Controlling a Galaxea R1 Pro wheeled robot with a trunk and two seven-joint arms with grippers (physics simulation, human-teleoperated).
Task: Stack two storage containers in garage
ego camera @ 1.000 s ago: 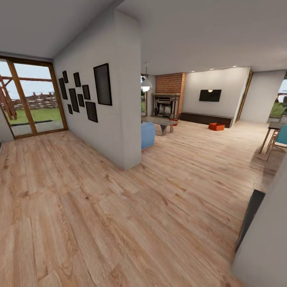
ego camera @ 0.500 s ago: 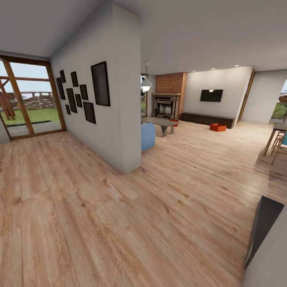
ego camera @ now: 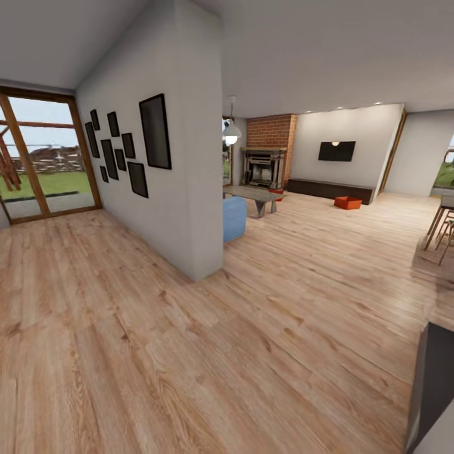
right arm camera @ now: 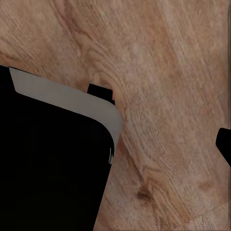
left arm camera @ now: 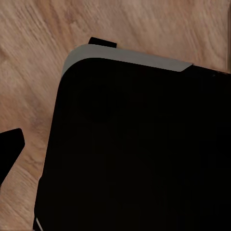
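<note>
The wood-plank floor (ego camera: pixel 265 328) spreads across the head view, split by a white partition wall (ego camera: pixel 180 170) hung with dark picture frames (ego camera: pixel 155 132); a glazed door (ego camera: pixel 38 161) stands at the far left. Beyond the wall end lies the living room, with a brick fireplace (ego camera: pixel 268 151), a wall television (ego camera: pixel 336 151), a long low dark bench (ego camera: pixel 329 189), a low table (ego camera: pixel 253 195) and a blue seat (ego camera: pixel 234 217). One orange-red storage container (ego camera: pixel 348 202) rests on the floor just in front of the bench, well apart from the robot. A second small patch of the same colour (ego camera: pixel 276 192) sits beside the low table near the fireplace; it is too small to confirm as the other container. Judged from this layout, the step in hand is the approach drive, with nothing collected yet. The next move calls for steering past the wall end and across the open floor to stop beside the container within arm reach. The wrist views add what the head view lacks: each looks straight down at floor planks past the dark, grey-edged robot body (left arm camera: pixel 139 144), so both arms appear to hang low at the sides. Neither wrist view gives enough of the fingers, so whether either gripper is released or clenched cannot be told.
</note>
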